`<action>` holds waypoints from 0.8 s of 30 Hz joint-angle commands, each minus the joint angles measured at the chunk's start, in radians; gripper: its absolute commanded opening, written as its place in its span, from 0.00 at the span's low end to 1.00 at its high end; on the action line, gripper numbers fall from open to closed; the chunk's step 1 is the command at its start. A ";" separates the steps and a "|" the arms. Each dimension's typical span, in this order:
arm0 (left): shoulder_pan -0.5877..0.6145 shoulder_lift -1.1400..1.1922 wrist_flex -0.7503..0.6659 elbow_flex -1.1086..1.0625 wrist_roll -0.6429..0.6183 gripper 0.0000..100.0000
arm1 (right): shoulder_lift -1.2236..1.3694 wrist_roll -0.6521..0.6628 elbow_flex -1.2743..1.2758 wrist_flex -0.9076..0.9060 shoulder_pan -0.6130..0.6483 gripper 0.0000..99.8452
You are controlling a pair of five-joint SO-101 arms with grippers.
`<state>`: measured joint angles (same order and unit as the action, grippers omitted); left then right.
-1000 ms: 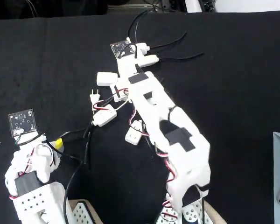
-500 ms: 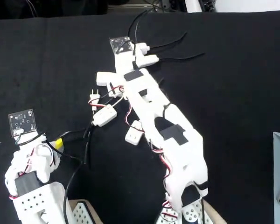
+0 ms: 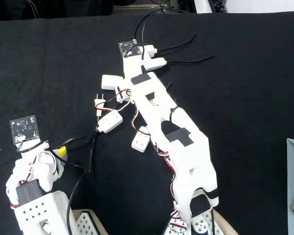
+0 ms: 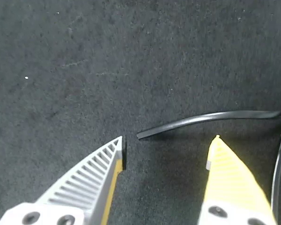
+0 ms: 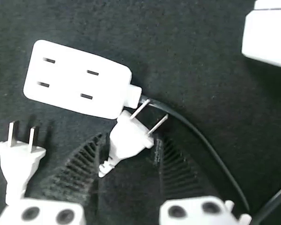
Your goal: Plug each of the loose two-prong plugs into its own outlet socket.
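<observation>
A white outlet block (image 5: pixel 77 85) with two pairs of slots lies on the black cloth, seen in the high view as the outlet block (image 3: pixel 111 81). My right gripper (image 5: pixel 129 140) is shut on a white two-prong plug (image 5: pixel 131 133). Its prongs point at the block's end where a black cable (image 5: pixel 196 140) leaves, just short of it. A second loose plug (image 5: pixel 18 157) lies flat beside the fingers, prongs up in the picture; the high view shows this plug (image 3: pixel 99 103). My left gripper (image 4: pixel 168 140) is open above bare cloth, near a black cable end (image 4: pixel 140 135).
More white outlet blocks lie around the right arm (image 3: pixel 176 142): one block (image 3: pixel 110 121) left of it, one (image 3: pixel 140 142) against it, two (image 3: pixel 154 62) at the far end. Black cables (image 3: pixel 186 59) trail to the back. The left arm (image 3: pixel 34 171) sits at the near left corner.
The right arm has moved a little to the left, carrying its gripper along the outlet block. The left arm has stayed still.
</observation>
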<state>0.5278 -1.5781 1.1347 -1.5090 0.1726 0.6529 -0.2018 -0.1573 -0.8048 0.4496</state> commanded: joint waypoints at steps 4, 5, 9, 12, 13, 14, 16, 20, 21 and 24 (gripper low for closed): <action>0.008 -0.006 -0.023 0.010 -0.003 0.29 | -0.073 -0.003 -0.070 -0.186 0.018 0.01; 0.008 -0.006 -0.023 0.010 -0.003 0.29 | -0.102 -0.003 -0.067 -0.215 0.018 0.01; 0.008 -0.006 -0.023 0.010 -0.003 0.29 | -0.219 -0.003 -0.025 -0.318 0.018 0.01; 0.008 -0.006 -0.023 0.010 -0.003 0.29 | -0.305 -0.003 0.031 -0.367 0.018 0.01; 0.008 -0.006 -0.023 0.010 -0.003 0.29 | -0.334 -0.003 0.053 -0.377 0.018 0.01; 0.008 -0.006 -0.023 0.010 -0.003 0.29 | -0.366 -0.003 0.074 -0.388 0.018 0.01; 0.008 -0.006 -0.023 0.010 -0.003 0.29 | -0.432 -0.003 0.117 -0.408 0.018 0.01; 0.008 -0.006 -0.023 0.010 -0.003 0.29 | -0.581 -0.006 0.191 -0.451 0.018 0.01; 0.008 -0.006 -0.023 0.010 -0.003 0.29 | -0.618 -0.008 0.209 -0.459 0.018 0.01; 0.008 -0.006 -0.023 0.010 -0.003 0.29 | -0.722 -0.043 0.278 -0.465 0.012 0.01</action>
<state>0.5278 -1.5781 1.1285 -1.5090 0.1726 0.0606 -0.2156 0.0882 -1.2605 0.4542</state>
